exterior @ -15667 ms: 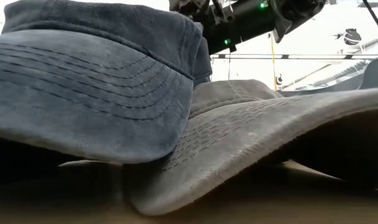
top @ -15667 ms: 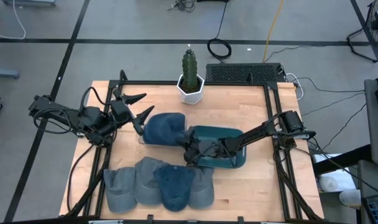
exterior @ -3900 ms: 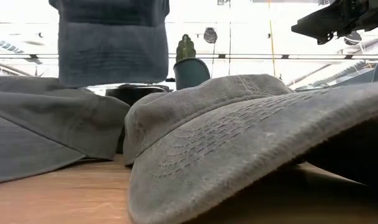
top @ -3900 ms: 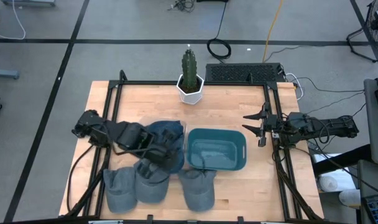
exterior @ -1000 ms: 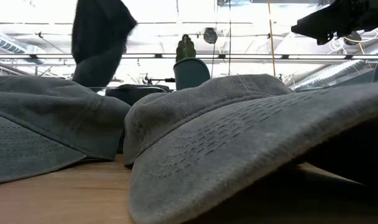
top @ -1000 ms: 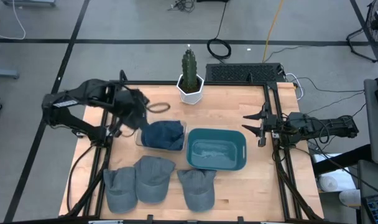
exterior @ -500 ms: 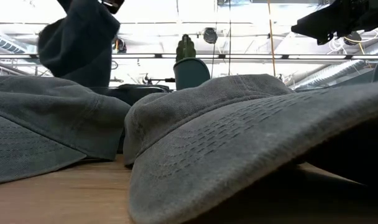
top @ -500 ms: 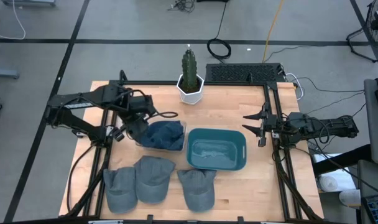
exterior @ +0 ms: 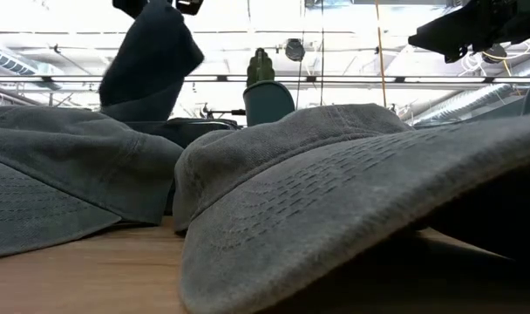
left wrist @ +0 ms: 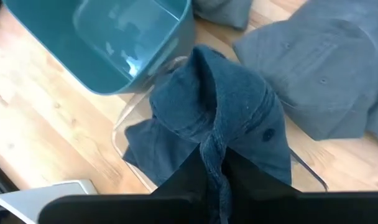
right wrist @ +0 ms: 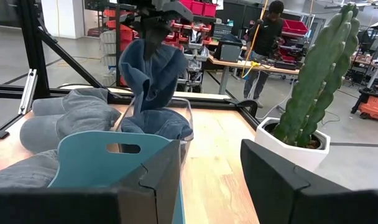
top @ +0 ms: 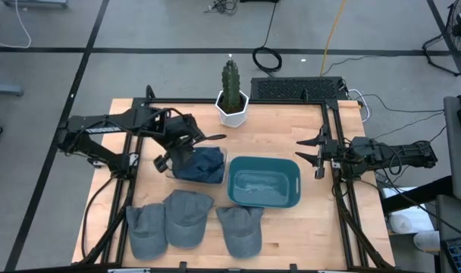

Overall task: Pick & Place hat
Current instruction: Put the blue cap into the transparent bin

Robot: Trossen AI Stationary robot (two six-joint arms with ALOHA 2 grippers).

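High view: wooden table point(top: 306, 227), grey floor point(top: 155, 68)

left hand point(top: 186, 145) clamped shut, right hand point(top: 312, 156) parted

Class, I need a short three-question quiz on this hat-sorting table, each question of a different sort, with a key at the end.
1. True or false: the left gripper is shut on the dark blue hat.
2. Multiple choice: the clear bin under that hat stands
A. beside the teal bin
B. behind the potted cactus
C. off the table
3. Fill in: along the near table edge lie ___ grey hats.

Key: 1 true; 2 A; 3 three. The right gripper waits open at the right side, holding nothing.
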